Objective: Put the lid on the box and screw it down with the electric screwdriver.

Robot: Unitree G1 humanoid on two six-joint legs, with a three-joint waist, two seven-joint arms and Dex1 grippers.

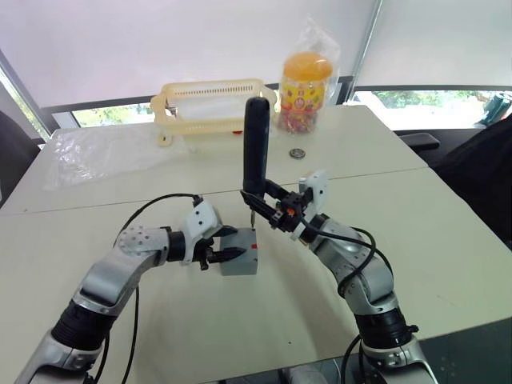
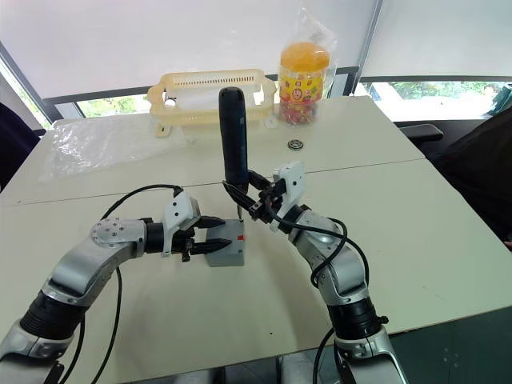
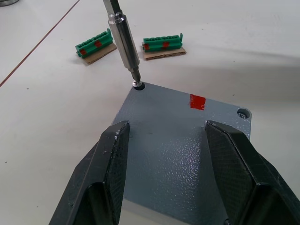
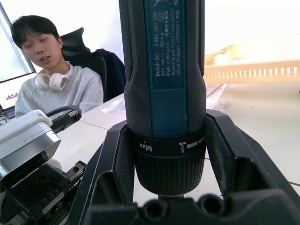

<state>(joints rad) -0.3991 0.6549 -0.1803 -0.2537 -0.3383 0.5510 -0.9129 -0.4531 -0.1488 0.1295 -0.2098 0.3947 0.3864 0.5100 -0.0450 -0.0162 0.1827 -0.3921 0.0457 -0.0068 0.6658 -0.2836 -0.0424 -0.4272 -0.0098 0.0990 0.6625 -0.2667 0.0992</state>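
Note:
The grey box [image 1: 239, 261] stands on the table in front of me with the flat grey lid [image 3: 173, 140] lying on top, a red mark [image 3: 197, 101] near one edge. My left gripper [image 1: 218, 256] is partly open at the box's left side, with the lid showing between its fingers. My right gripper [image 1: 276, 212] is shut on the electric screwdriver [image 1: 256, 148], which stands upright. Its metal bit [image 3: 124, 42] has its tip in a corner hole of the lid. A screw head [image 3: 242, 113] sits in another corner.
Two green terminal blocks [image 3: 95, 45] [image 3: 163, 44] lie just beyond the box. Farther back are a yellow basket [image 1: 212, 104], an orange-lidded jar [image 1: 304, 92], a small metal ring [image 1: 298, 153] and a clear plastic sheet [image 1: 104, 152]. A person [image 4: 51, 79] sits beyond the table.

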